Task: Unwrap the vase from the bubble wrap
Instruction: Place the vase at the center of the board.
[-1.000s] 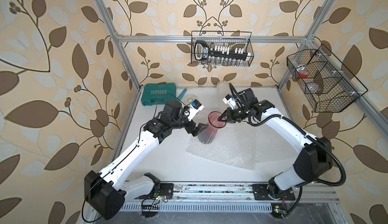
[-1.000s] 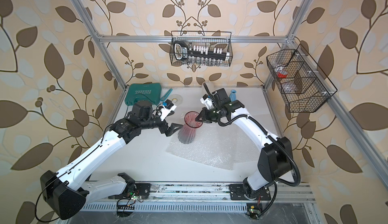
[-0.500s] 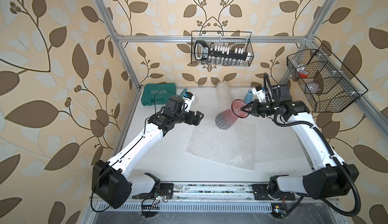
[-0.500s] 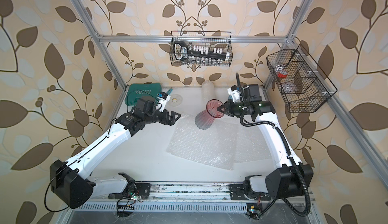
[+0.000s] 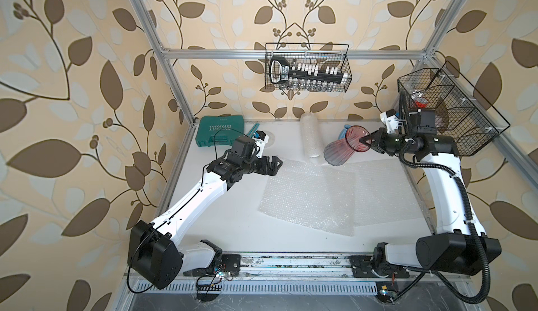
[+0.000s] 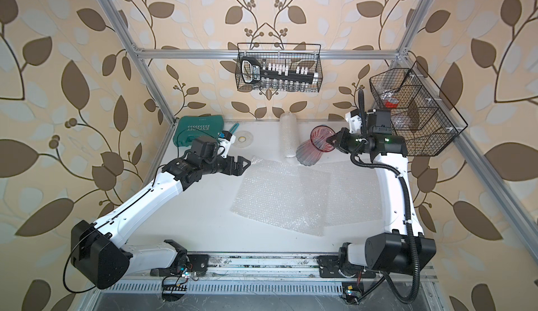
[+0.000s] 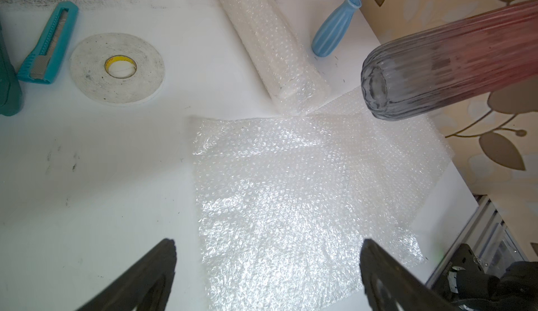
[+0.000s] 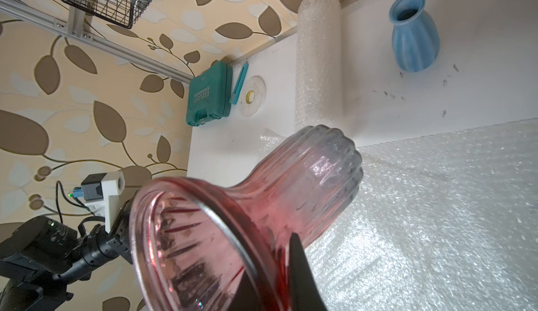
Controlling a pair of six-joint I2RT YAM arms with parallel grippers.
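Both top views are showing the right gripper (image 5: 367, 143) pinching the rim of the pink glass vase (image 5: 340, 150), which is hanging tilted over the far right of the table (image 5: 233, 213), bare of wrap. The bubble wrap (image 5: 308, 198) is lying flat mid-table. The left gripper (image 5: 275, 166) is hovering spread wide and empty at the sheet's far left corner. Setting the vase down well is probably meaning righting it first, then lowering it base-first onto bare table, clear of the rolled tube (image 5: 313, 137), since a rim pinch on smooth glass may slip.
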